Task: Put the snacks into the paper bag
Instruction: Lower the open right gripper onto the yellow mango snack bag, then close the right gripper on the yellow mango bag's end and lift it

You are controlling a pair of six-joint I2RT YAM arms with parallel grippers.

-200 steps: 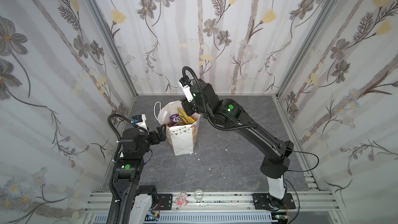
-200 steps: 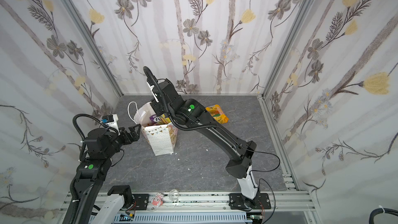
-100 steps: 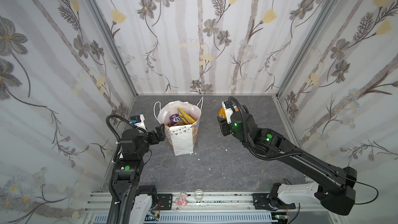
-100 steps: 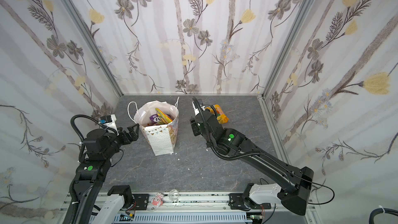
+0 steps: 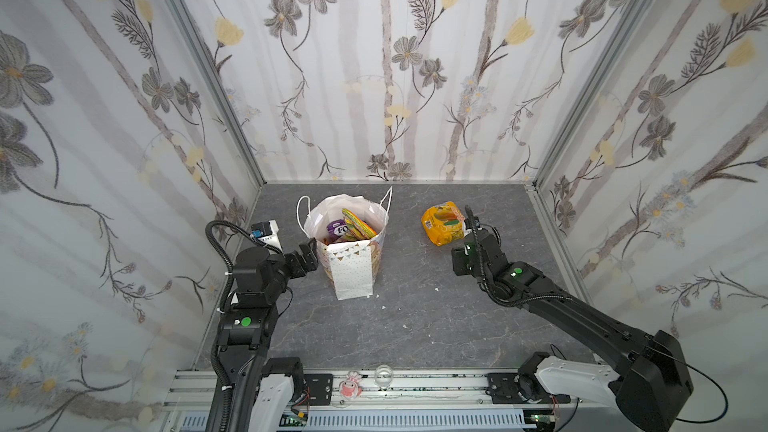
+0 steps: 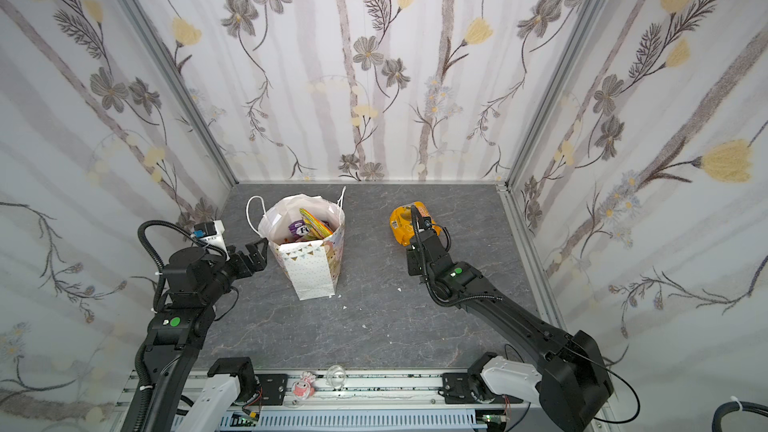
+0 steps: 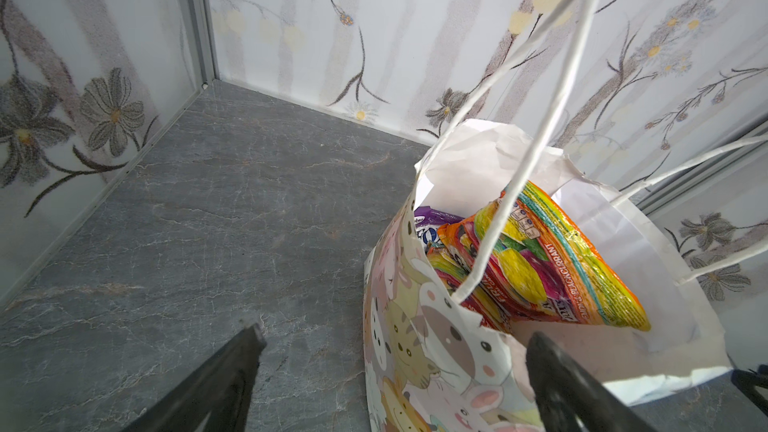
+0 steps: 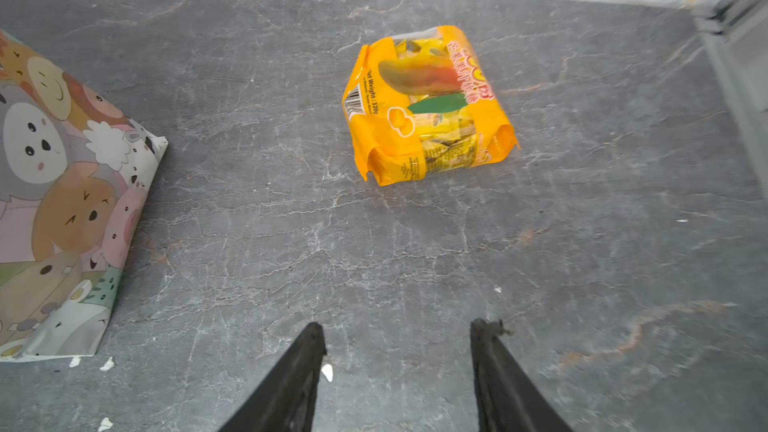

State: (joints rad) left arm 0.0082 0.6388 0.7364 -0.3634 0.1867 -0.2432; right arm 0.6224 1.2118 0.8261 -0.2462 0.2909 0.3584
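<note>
Standing upright on the grey counter (image 5: 415, 326), the paper bag (image 5: 353, 272) has the left hand (image 7: 395, 336) at its rim, fingers apart. The right hand (image 8: 397, 324), spread and empty, hovers near the yellow-orange packet (image 8: 428, 105) lying on the counter. An orange packet (image 7: 540, 268) and a purple packet (image 5: 336, 227) sit inside the bag.

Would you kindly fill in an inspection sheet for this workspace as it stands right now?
Surface: grey veined tabletop, flat.
Job's things: paper bag upright and open, purple packet and orange striped packet inside; yellow-orange packet lies on the tabletop, apart from the bag.
Clutter: small white scraps on the tabletop; pink figure and clear round item on the front rail.
Grippers: left gripper open at the bag's rim; right gripper open, empty, short of the yellow-orange packet.
Cables: black hose loops over the left arm; thin black cable by the right arm's base.
Surroundings: floral wallpaper walls on three sides.
</note>
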